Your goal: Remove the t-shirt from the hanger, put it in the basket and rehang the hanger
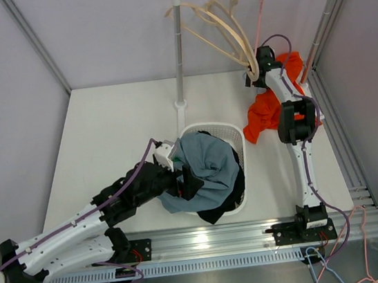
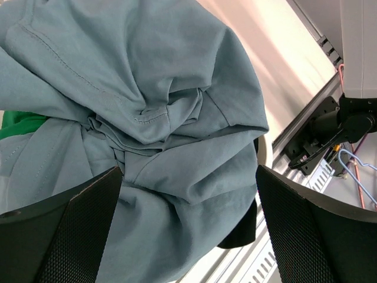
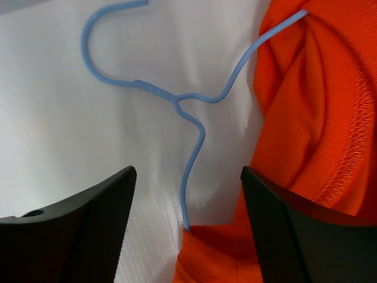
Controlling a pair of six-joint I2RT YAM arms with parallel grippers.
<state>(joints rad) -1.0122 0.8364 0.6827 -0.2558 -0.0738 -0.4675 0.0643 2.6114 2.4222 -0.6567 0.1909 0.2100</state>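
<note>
A blue wire hanger (image 3: 191, 127) is lying on the white counter (image 3: 70, 135), its hook curling toward the upper left. An orange t-shirt (image 3: 312, 118) is covering both its arm ends. The right pincer (image 3: 187, 180) is hovering above, jaws spread wide.

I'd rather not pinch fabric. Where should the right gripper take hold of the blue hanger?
Probably the bare neck of the blue hanger, just under the hook where the wire twists. It lies flat on the table, both shoulders running into the orange t-shirt, so the open right gripper should come straight down, fingers either side of the wire.
</note>
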